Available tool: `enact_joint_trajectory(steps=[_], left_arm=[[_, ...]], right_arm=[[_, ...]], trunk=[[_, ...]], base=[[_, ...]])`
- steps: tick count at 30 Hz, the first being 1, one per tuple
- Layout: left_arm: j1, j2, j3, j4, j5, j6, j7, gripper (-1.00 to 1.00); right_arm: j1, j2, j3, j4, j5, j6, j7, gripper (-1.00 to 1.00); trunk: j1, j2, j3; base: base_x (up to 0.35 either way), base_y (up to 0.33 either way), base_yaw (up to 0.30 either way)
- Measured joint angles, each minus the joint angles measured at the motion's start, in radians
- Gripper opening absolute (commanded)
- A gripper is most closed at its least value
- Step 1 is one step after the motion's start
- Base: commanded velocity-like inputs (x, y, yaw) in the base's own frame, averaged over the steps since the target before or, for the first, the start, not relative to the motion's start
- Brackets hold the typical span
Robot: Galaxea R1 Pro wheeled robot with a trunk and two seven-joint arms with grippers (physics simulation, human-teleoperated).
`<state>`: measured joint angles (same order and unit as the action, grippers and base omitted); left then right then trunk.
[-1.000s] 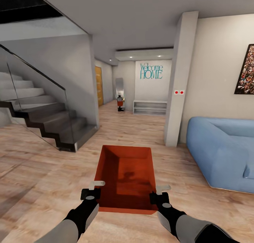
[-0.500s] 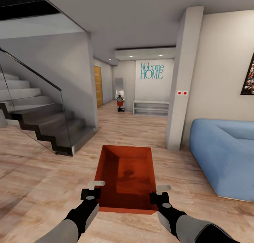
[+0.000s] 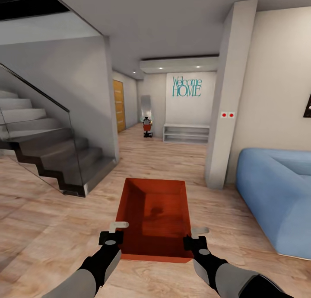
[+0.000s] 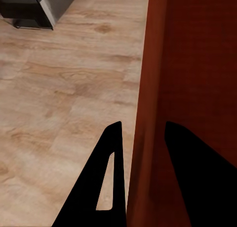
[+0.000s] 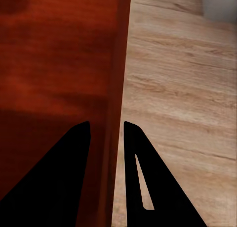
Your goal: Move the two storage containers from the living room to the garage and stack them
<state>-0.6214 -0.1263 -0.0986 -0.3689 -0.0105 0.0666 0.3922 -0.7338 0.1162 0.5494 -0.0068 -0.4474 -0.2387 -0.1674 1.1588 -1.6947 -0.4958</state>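
Orange-red rectangular storage container (image 3: 154, 218) is being held lower centre, walls clamped by left gripper (image 3: 115, 230) and right gripper (image 3: 194, 236) | wood-plank hallway (image 3: 164, 153) ahead | garage stacking is being judged outstanding.

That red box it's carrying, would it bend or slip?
The red box probably stays stiff: its walls look straight. Each gripper, left and right, pinches one thin smooth side wall, so it might slip. It looks empty, so likely light.

There is one orange-red box-shaped bin (image 3: 154, 218). Two black grippers hold it, the left one (image 3: 113, 231) and the right one (image 3: 195, 237). Beside the bin are one grey staircase (image 3: 52, 153), one blue soft sofa (image 3: 276, 194) and two red buttons (image 3: 227, 115).
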Motion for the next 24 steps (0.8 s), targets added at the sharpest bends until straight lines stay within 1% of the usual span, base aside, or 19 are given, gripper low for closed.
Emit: enact_joint_trajectory(steps=[24], left_arm=[[0.000, 0.000, 0.000, 0.000, -0.001, 0.000, 0.000, -1.00]], right_arm=[[0.000, 0.000, 0.001, 0.000, -0.002, -0.001, 0.000, -1.00]], trunk=[[0.000, 0.000, 0.000]], base=[[0.322, 0.000, 0.000]])
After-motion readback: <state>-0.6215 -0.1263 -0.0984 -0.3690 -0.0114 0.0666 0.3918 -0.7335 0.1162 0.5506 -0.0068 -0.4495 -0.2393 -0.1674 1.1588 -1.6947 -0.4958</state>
